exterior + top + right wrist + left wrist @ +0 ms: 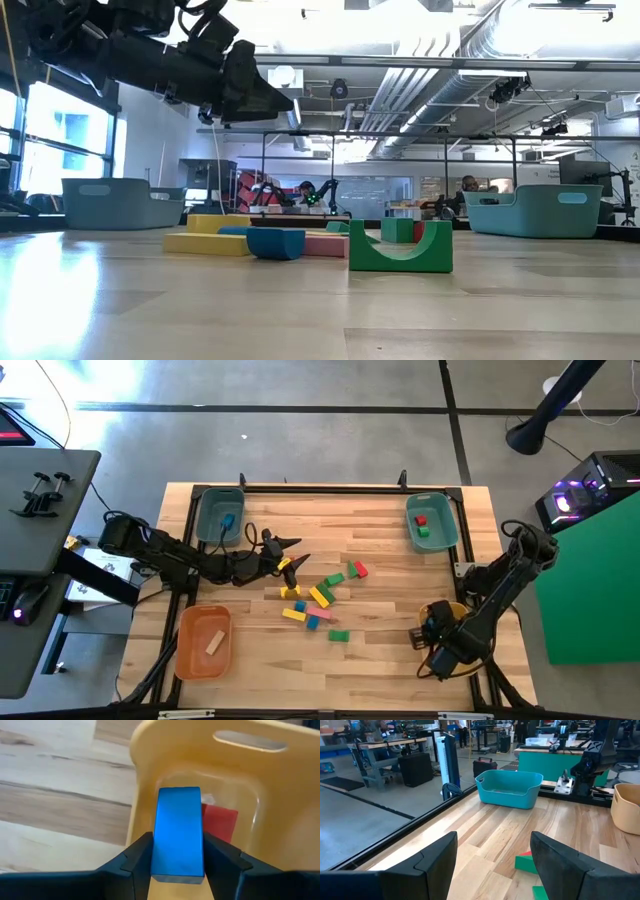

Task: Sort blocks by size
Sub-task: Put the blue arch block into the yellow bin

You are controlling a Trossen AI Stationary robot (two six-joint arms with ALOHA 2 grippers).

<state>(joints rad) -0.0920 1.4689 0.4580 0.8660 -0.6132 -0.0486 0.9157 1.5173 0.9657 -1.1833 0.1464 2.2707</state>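
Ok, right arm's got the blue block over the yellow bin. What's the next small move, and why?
Probably open the right gripper and let go. The blue block is pinched between its fingers directly above the yellow bin, where a red block already lies, so it should drop inside. The left gripper is open over the table, holding nothing.

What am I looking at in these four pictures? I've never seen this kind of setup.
Two dark robot arms work at a wooden table, sorting small blocks into plastic bins. One picture looks straight down, one looks level across the tabletop, and two come from cameras on the arms' wrists. Loose wooden blocks in yellow, green, red, pink and blue lie mid-table. Two teal bins stand at the far corners, an orange bin at the near left. The right end effector grips a blue rectangular block over a yellow bin holding a red block. The left end effector hangs open above the pile, empty.
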